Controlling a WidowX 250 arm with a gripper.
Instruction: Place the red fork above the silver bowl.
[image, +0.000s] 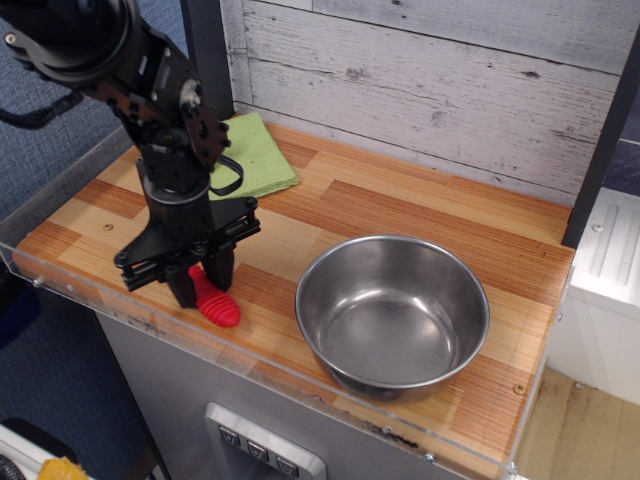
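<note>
We see the fork (215, 305) near the front edge of the table (400, 205), left of the bowl (392, 315) and apart from it — only its red ribbed handle shows, tines hidden by the gripper (203, 282). The fingers pinch the handle's upper end. Open wood lies between fork and bowl. Behind them a green cloth (252, 155) lies by the plank wall (430, 80). The black arm (150, 100) comes down from upper left, wrist pointing nearly straight down.
</note>
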